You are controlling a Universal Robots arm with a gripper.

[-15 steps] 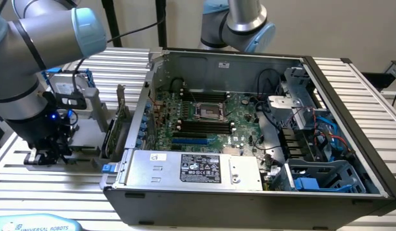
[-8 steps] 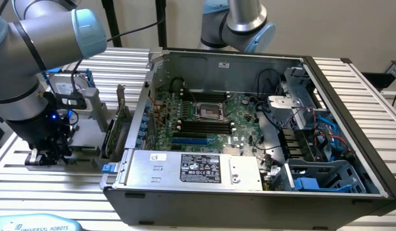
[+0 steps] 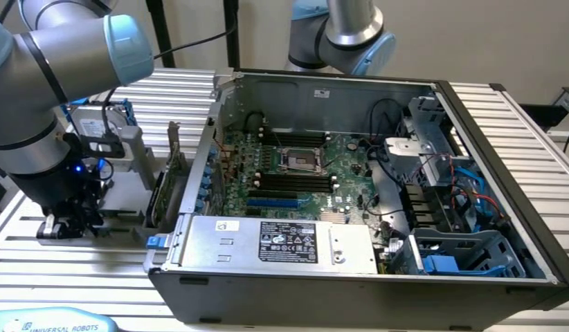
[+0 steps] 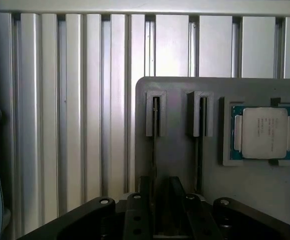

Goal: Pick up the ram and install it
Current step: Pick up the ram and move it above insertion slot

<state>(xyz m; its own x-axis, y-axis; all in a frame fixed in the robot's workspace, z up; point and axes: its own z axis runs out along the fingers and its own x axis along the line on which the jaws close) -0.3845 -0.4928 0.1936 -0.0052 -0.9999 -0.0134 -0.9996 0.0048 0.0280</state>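
Note:
In the wrist view a thin dark strip, the ram (image 4: 154, 150) seen edge-on, stands in the first of two slotted holders (image 4: 155, 114) on a grey fixture plate (image 4: 219, 185). My gripper (image 4: 160, 197) is open, its fingers (image 4: 145, 192) straddling the line of that strip without closing on it. A second thin strip (image 4: 199, 155) stands in the neighbouring holder. In the exterior view my gripper (image 3: 58, 225) hangs low over the fixture on the exterior view's left, outside the open computer case (image 3: 506, 207). The motherboard's black memory slots (image 3: 289, 181) lie inside the case.
A square silver processor (image 4: 264, 132) rests in a pocket of the fixture plate. A tall green expansion card (image 3: 160, 187) stands between the fixture and the case wall. The power supply (image 3: 284, 242) fills the case's front left. A second arm (image 3: 345, 34) stands behind the case.

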